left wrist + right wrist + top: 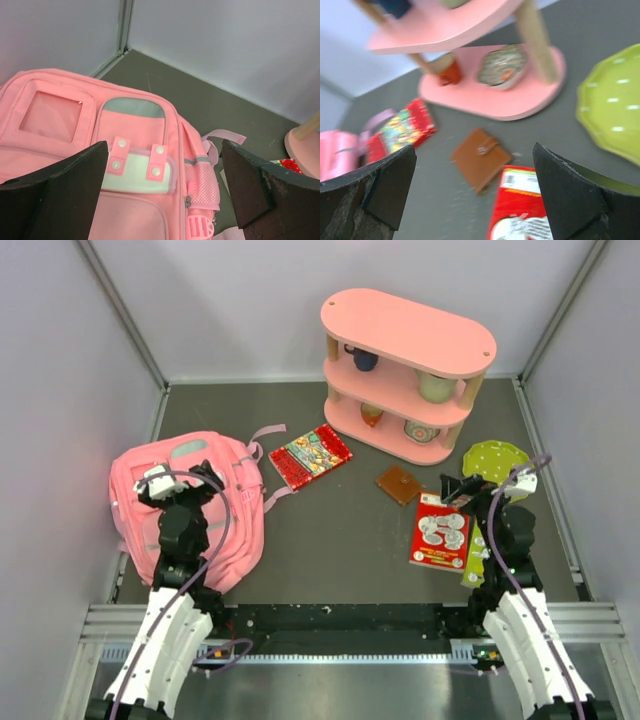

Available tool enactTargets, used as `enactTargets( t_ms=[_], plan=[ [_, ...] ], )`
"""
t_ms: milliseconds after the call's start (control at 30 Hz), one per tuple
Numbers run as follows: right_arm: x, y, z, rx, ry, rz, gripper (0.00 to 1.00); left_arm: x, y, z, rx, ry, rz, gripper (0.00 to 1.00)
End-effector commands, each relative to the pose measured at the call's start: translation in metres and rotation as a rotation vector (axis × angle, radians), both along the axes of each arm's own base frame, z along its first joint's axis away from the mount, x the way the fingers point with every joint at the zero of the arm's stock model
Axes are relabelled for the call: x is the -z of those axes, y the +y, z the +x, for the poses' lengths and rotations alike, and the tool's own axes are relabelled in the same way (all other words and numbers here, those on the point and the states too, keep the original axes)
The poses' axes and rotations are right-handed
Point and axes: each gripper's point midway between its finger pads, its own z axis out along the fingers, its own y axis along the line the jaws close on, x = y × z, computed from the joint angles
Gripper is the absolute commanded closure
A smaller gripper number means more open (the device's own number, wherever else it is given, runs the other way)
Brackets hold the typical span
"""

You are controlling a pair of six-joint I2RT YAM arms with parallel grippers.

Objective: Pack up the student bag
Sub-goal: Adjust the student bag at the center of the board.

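While the left gripper (182, 478) and right gripper (487, 483) both gape wide and empty, the student bag (240, 512) lies directly under the left fingers (60, 190), where a careless pinch may bunch loose fabric instead of opening it.

The student bag (238, 525), a soft pink fabric backpack, lies flat on the worktop (340, 540) directly beneath the left hand (182, 478), front face up. Below the hand show its grey-green patch (132, 106), a white flap (137, 176) with pink snap tabs, and a mesh side pocket (202, 182). A pink strap (225, 135) trails beyond the hand's right side.
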Motion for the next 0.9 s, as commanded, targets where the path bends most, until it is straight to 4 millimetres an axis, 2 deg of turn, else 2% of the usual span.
enactTargets(
  t_ms=[0,33,100,133,167,200,233,267,300,367,400,467,533,567,600,667,700,767,800,867],
  plan=[
    [-0.027,0.069,-0.026,-0.362,-0.073,0.259,0.01,0.004,0.009,-0.012,-0.08,0.085,-0.13,0.01],
    [-0.03,0.074,-0.024,-0.387,-0.043,0.258,0.01,0.006,0.009,-0.013,-0.083,0.117,-0.126,0.01],
    [-0.013,0.087,-0.028,-0.453,0.074,0.167,0.01,0.001,-0.003,-0.012,-0.012,0.18,-0.115,0.01],
    [-0.023,0.088,-0.022,-0.449,0.097,0.13,0.01,-0.004,-0.007,-0.011,0.011,0.184,-0.118,0.01],
    [-0.006,0.088,-0.026,-0.436,0.203,0.101,0.01,-0.011,-0.007,-0.011,0.005,0.181,-0.147,0.01],
    [-0.006,0.093,-0.025,-0.432,0.215,0.035,0.01,0.004,-0.006,-0.019,-0.045,0.237,-0.264,0.01],
    [-0.017,0.097,-0.022,-0.442,0.209,0.006,0.01,0.007,-0.003,-0.024,-0.079,0.268,-0.302,0.01],
    [-0.019,0.104,-0.025,-0.458,0.215,-0.017,0.01,0.0,-0.006,-0.023,-0.066,0.274,-0.312,0.01],
    [-0.02,0.109,-0.026,-0.434,0.218,-0.038,0.01,0.002,-0.02,-0.022,0.03,0.322,-0.269,0.01],
    [-0.032,0.122,-0.025,-0.445,0.173,-0.044,0.01,0.002,-0.034,-0.018,0.123,0.346,-0.226,0.01],
    [-0.052,0.138,-0.026,-0.486,0.082,-0.014,0.01,0.001,-0.036,-0.018,0.139,0.349,-0.222,0.01],
    [-0.059,0.153,-0.03,-0.535,0.006,0.058,0.01,0.007,-0.034,-0.021,0.115,0.374,-0.241,0.01],
    [-0.078,0.175,-0.036,-0.643,-0.074,0.178,0.01,0.012,-0.028,-0.025,0.068,0.391,-0.265,0.01],
    [-0.072,0.181,-0.033,-0.65,-0.023,0.189,0.01,0.013,-0.026,-0.026,0.058,0.39,-0.27,0.01],
    [-0.054,0.188,-0.024,-0.65,0.059,0.149,0.01,0.013,-0.025,-0.027,0.051,0.391,-0.279,0.01],
    [-0.058,0.209,-0.022,-0.692,0.116,0.059,0.01,0.018,-0.026,-0.03,0.045,0.401,-0.296,0.01],
    [-0.043,0.217,-0.013,-0.685,0.154,0.0,0.01,0.02,-0.027,-0.032,0.044,0.405,-0.319,0.01],
    [-0.057,0.236,-0.008,-0.723,0.155,0.034,0.01,0.028,-0.034,-0.032,0.073,0.414,-0.346,0.01],
    [-0.051,0.247,-0.002,-0.739,0.182,0.058,0.01,0.031,-0.036,-0.031,0.083,0.416,-0.356,0.01],
    [-0.05,0.262,0.004,-0.771,0.206,0.097,0.01,0.045,-0.039,-0.031,0.087,0.435,-0.385,0.01]
  ],
)
